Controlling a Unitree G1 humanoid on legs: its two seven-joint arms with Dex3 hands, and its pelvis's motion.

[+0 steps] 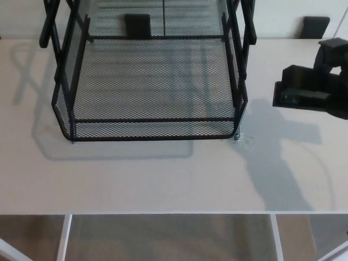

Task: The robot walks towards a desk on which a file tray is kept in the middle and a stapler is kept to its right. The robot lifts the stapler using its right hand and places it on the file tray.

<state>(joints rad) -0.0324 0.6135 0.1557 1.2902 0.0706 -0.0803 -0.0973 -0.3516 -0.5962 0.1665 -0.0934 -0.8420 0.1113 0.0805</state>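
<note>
Head view: a wide, pale, matte desk (pixel 163 179) fills the picture, and its near edge runs straight across low in the frame. On the middle of the desk sits a black wire-mesh file tray (pixel 152 137). It has a low front lip, taller side walls, and black uprights that carry what looks like a second tier over its back half. The robot's black right hand (pixel 315 89) comes in at the far right, well clear of the tray's right wall. I cannot tell whether it is apart or clamped on anything. The stapler cannot be picked out as a separate thing. None lies on the bare desk or in the tray, so it may be part of that dark mass.

The main risk is probably a sideways move at low height. The hand would hit the tray's right wall or upright and push the light tray, or the stapler would catch on the rim and tip out. A move deep into the tray could also hit the upper tier.

There is open room over the low front lip and the front half of the mesh floor. The desk is bare between hand and tray, and in a broad strip before the near edge. A small metal foot (pixel 237 137) marks the tray's front right corner.
</note>
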